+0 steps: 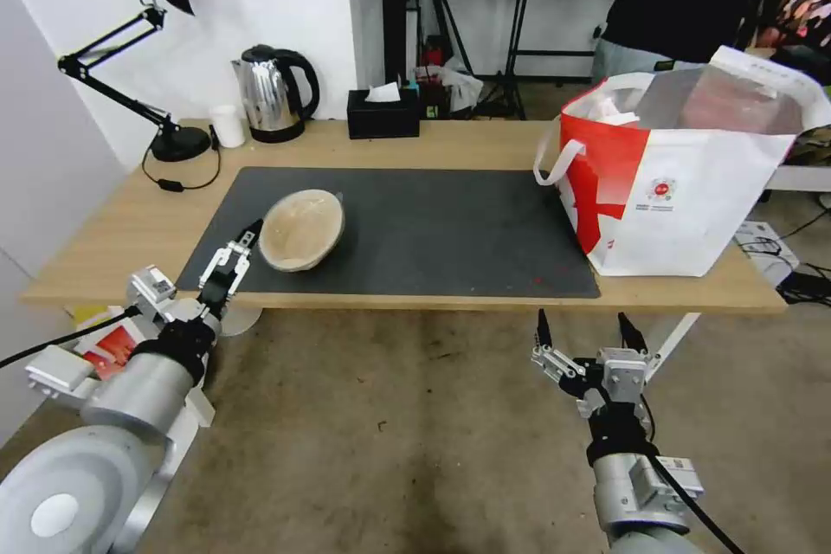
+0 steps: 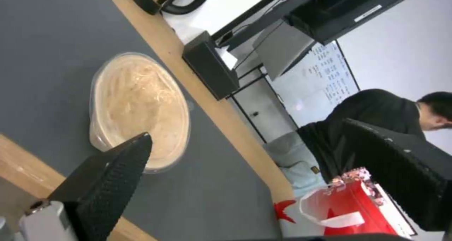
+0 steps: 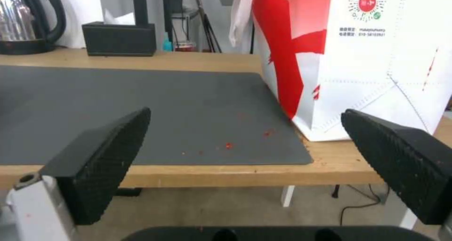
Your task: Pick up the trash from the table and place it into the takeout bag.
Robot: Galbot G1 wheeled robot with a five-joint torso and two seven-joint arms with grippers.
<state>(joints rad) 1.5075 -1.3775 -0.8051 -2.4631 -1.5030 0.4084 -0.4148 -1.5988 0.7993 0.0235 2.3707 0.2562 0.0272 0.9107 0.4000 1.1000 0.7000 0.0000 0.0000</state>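
Left gripper (image 1: 235,253): hovering at the table's front edge, just beside the paper bowl and not touching it; fingers (image 2: 106,184) standing apart, holding nothing.
Right gripper (image 1: 587,331): hanging below and in front of the table edge, near the bag's end; fingers (image 3: 101,156) spread wide, holding nothing.
Paper bowl (image 1: 301,229): sitting on the left part of the mat, tilting slightly, its beige inside showing; a clear rim is showing around it in the left wrist view (image 2: 141,108).
Bag (image 1: 684,169): standing upright at the right end of the table, one corner overlapping the mat, mouth gaping open.
Mat (image 1: 450,225): lying flat along the table; small red crumbs (image 3: 229,145) resting near its front right corner.
Table (image 1: 130,225): carrying a lamp (image 1: 156,61), a kettle (image 1: 273,93) and a tissue box (image 1: 383,112) along the back edge.
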